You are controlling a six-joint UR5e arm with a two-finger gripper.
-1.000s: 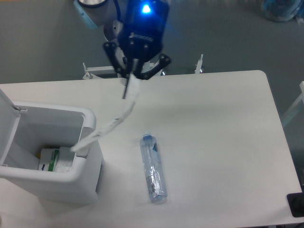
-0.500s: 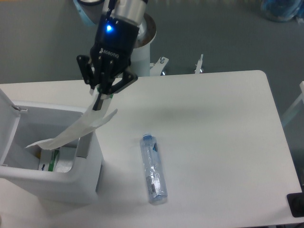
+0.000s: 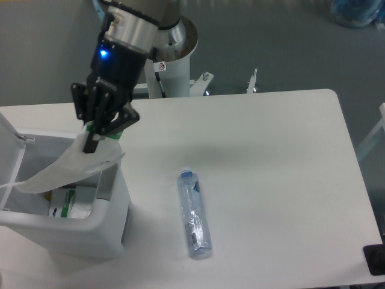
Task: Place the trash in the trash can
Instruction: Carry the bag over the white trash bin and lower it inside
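Note:
My gripper (image 3: 91, 142) is shut on the top edge of the white plastic pouch (image 3: 63, 168), which hangs down and to the left over the open trash can (image 3: 111, 208). The pouch's lower end reaches above the bin's inside. The can is a white rectangular bin at the table's left front, with its lid (image 3: 7, 129) swung up at the left. A clear bluish bottle (image 3: 194, 214) with a blue cap lies flat on the table to the right of the can, apart from the gripper.
Inside the bin lies a white and green box (image 3: 63, 203). A white pedestal (image 3: 177, 66) carrying the arm stands behind the table's far edge. A dark object (image 3: 375, 259) sits at the table's front right corner.
The gripper has carried the pouch leftward from the table's far edge to above the bin's right rim. The pouch now hangs over the bin's opening. The bottle has not moved.

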